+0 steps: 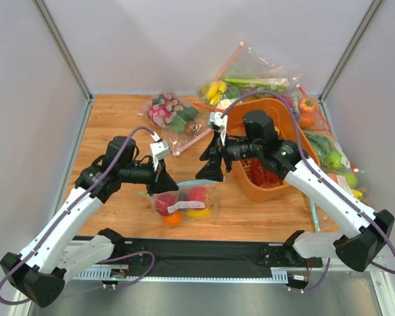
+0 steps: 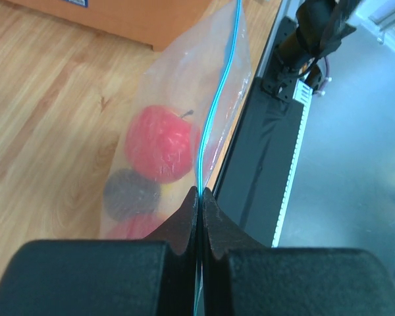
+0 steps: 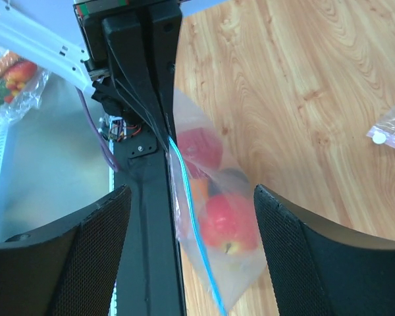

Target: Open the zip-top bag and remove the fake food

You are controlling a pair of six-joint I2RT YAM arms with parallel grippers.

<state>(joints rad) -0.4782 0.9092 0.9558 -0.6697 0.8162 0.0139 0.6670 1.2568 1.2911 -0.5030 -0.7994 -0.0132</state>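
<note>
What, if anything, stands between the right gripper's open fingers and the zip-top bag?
Nothing visible does. The right gripper hangs open over the zip-top bag, and the right wrist view shows the teal zip strip running bare between its fingers. The left gripper is shut on the strip's far end.

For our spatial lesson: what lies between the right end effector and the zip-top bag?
Nothing: the right wrist view shows the zip-top bag unobstructed below the open right end effector.

White-shelled left arm point(image 1: 69, 220) and right arm point(image 1: 329, 194), black joints, purple cables point(image 1: 266, 94), matte black left gripper point(image 2: 199, 197), right gripper point(image 3: 191, 197) with mesh-textured pads point(image 3: 95, 257).
</note>
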